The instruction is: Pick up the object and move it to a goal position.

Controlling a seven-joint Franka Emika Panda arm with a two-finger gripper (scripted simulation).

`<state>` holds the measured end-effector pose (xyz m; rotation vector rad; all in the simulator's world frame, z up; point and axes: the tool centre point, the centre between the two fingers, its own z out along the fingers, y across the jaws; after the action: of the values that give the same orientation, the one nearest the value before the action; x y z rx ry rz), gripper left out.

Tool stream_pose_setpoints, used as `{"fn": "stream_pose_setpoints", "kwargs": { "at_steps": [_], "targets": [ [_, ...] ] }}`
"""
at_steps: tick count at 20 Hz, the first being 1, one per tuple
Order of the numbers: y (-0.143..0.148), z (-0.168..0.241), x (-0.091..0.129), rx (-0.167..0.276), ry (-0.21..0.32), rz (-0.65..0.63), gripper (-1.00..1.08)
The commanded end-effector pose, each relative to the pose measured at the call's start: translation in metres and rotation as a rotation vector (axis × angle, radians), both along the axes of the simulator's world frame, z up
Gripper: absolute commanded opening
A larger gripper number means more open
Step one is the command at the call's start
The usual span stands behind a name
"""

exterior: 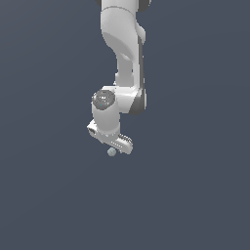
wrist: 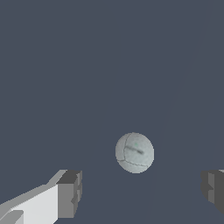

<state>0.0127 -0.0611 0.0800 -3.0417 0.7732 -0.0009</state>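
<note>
Arm: The white robot arm (exterior: 122, 58) comes down from the top of the exterior view and bends at a round grey joint (exterior: 103, 99).

Gripper: The white gripper (exterior: 115, 148) hangs at the end of the arm and points down. In the wrist view the gripper (wrist: 140, 194) is wide apart, with nothing held in it.

Fingers: In the wrist view two grey fingertips (wrist: 70, 193) show, one on each side of the picture, with a big gap between them.

Ball: The tiny pale grey-green ball (exterior: 112, 152) sits just under the gripper in the exterior view. In the wrist view the ball (wrist: 134, 152) is round and dull, with thin dark lines and one short dark mark on it. It lies past the gap between the fingertips and does not touch either one.

Ground: The surface (exterior: 195, 195) is flat, dark blue-grey and the same all over. No edge or corner of it shows, so I cannot tell where on it the ball is.
</note>
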Motion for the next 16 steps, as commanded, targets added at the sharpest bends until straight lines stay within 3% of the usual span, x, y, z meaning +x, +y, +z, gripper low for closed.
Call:
{"fn": "stream_pose_setpoints", "kwargs": {
  "at_steps": [1, 9, 16],
  "targets": [
    [-0.003, -0.006, 0.000, -0.002, 0.001, -0.029, 1.00],
    [-0.004, -0.012, -0.001, -0.003, 0.002, -0.039, 1.00],
    [-0.005, -0.044, -0.002, -0.003, 0.002, -0.043, 1.00]
  ]
}}
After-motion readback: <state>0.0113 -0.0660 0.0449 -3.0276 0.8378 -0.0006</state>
